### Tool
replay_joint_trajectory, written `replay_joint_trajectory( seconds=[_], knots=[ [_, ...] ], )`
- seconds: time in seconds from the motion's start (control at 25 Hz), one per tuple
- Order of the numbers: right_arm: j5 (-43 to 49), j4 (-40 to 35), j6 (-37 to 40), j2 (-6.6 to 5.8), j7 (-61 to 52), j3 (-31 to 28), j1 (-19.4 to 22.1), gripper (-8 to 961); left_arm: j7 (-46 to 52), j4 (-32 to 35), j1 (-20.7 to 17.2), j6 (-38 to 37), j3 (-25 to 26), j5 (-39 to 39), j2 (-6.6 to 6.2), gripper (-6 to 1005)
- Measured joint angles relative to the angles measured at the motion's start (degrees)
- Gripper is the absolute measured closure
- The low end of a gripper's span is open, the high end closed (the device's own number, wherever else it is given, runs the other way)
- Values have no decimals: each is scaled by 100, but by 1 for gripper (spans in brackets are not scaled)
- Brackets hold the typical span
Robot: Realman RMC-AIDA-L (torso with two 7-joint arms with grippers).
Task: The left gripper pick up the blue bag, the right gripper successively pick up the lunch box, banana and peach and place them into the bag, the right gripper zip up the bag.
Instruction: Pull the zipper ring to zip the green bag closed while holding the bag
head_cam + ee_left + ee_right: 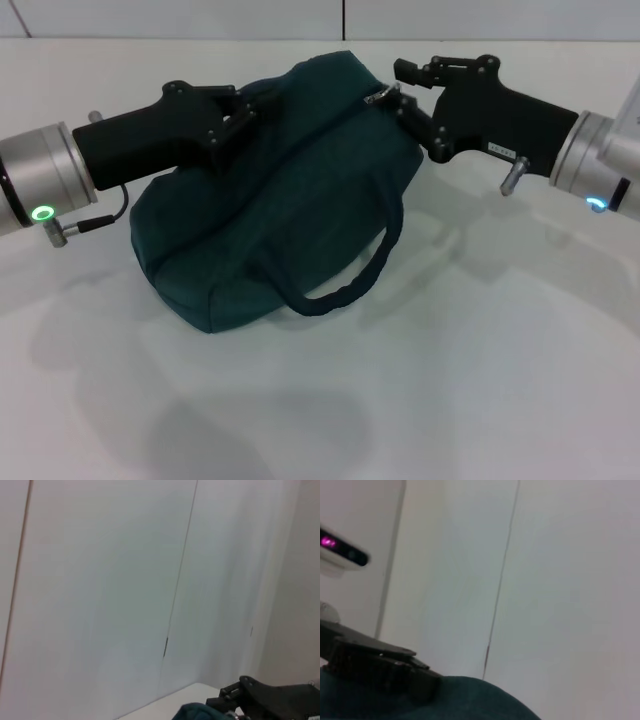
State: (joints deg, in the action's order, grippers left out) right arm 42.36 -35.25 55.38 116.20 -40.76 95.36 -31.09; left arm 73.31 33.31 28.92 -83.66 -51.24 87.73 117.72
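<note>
Handle loop (350, 270): hangs down the near side of the blue bag (280, 210), mid-table (480, 380). Lunch box, banana, peach: none visible, presumably packed. Left hand (232, 118): clamped on the bag's far-left top. Right hand (400, 88): at the zipper pull (378, 96), far right; it is still closing, not yet gripping. Advice: I'd keep the left hold taut and draw the zipper straight along its seam.

Soft, even light falls from above; the bag (280, 190) and arms cast faint, diffuse shadows on the pale surface (480, 380). Both wrist views look hazy.
</note>
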Motion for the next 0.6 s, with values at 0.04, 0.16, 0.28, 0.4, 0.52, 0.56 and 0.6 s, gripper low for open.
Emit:
replay_joint_trajectory(
  seconds=[0.04, 0.16, 0.28, 0.4, 0.52, 0.56, 0.6],
  knots=[
    [-50, 16, 0, -1, 9, 6, 2, 541, -10, 0, -2, 0, 0, -4, 1, 956],
    [-58, 55, 0, -2, 140, 53, -4, 631, -34, 0, -5, 0, 0, -8, 7, 956],
    [-54, 76, 0, -1, 327, 138, -27, 732, -45, 0, -11, 0, 0, -10, 13, 955],
    [-50, 116, 0, -1, 391, 153, -68, 824, -45, 0, -3, 0, 0, -13, 16, 955],
    [-113, 122, 0, -1, 477, 130, -33, 912, -45, 0, -4, -1, 0, -15, 22, 955],
    [-178, 124, -2, -1, 525, 121, -11, 912, -45, 0, -7, -2, 0, -17, 23, 955],
    [-269, 124, -6, -1, 573, 109, 7, 912, -46, 0, -11, -2, 0, -19, 23, 955]
  ],
)
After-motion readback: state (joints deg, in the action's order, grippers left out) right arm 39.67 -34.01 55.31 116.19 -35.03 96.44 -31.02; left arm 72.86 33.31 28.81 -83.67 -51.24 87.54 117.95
